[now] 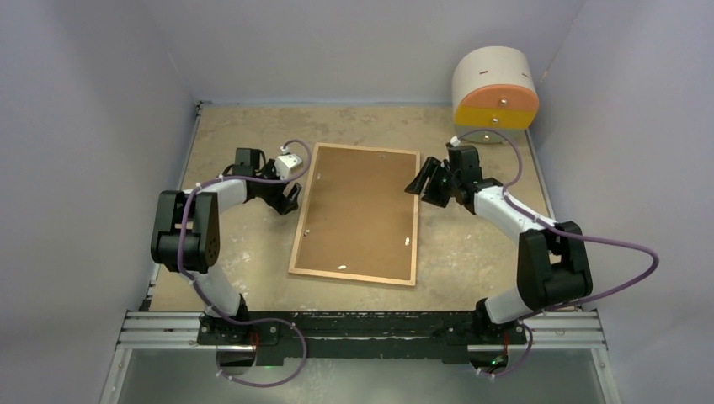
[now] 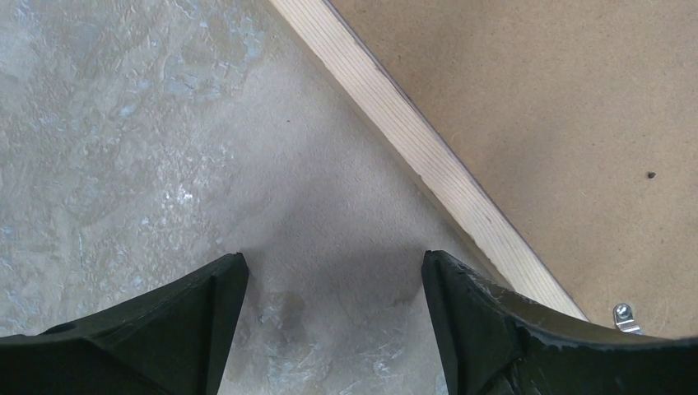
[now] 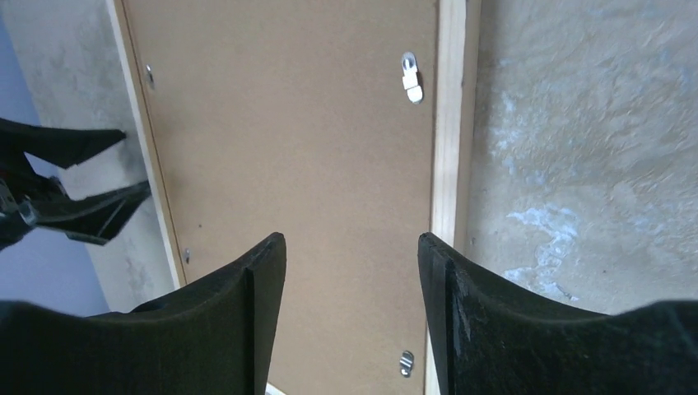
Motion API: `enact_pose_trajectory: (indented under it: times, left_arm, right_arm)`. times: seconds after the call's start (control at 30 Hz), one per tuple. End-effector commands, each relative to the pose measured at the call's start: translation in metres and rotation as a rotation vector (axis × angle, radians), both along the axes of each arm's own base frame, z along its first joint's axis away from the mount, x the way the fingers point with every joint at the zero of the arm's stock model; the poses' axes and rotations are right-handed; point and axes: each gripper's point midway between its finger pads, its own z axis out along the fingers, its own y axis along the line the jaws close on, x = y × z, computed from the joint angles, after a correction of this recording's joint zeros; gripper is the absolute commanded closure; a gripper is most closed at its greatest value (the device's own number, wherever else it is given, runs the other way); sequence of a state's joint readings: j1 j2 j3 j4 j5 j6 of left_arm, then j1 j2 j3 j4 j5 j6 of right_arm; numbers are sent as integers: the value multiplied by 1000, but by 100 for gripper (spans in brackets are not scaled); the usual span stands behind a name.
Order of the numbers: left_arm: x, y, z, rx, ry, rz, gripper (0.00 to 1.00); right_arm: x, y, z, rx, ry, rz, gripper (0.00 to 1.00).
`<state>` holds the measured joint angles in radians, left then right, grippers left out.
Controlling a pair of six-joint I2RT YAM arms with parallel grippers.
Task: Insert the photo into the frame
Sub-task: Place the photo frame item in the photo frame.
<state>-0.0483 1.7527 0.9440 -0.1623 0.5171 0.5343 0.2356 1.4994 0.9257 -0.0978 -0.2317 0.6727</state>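
Observation:
The frame (image 1: 301,210) lies flat in the middle of the table, thin light wooden moulding around a brown fibreboard backing panel (image 1: 360,206) held by small metal clips (image 3: 410,78). The photo is not in view. My left gripper (image 1: 290,198) is open and empty, low over bare table just left of the frame's left moulding (image 2: 428,156); in its own view the gripper (image 2: 333,263) spans only table. My right gripper (image 1: 425,183) is open and empty at the frame's right edge near the far corner; in its own view the gripper (image 3: 352,243) straddles panel and right moulding (image 3: 449,123).
A white round-topped cabinet with orange, yellow and grey-green drawers (image 1: 495,88) stands at the back right corner. Grey walls close in the mottled beige table (image 1: 244,126) on three sides. The arm bases sit on a rail (image 1: 362,328) at the near edge.

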Motion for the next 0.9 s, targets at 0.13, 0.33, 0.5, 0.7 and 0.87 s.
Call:
enact_pose_trajectory:
  times: [0.13,0.33,0.5,0.7,0.87]
  left_arm:
    - [-14,-4,-18,23,48,-4,21]
    - [-16,-7,-19,37,48,-12,22]
    - [-16,-8,-17,46,38,-25,22]
    - [-16,-10,-15,47,33,-36,23]
    - [-18,-12,-16,41,34,-44,24]
  right_arm:
    - [-31,15,-31,96,103,44,39]
    - [-39,18,-39,119,132,55,42]
    - [-41,19,-46,126,144,55,43]
    - [-44,18,-56,118,174,47,44]
    - [-47,21,-63,122,199,58,45]
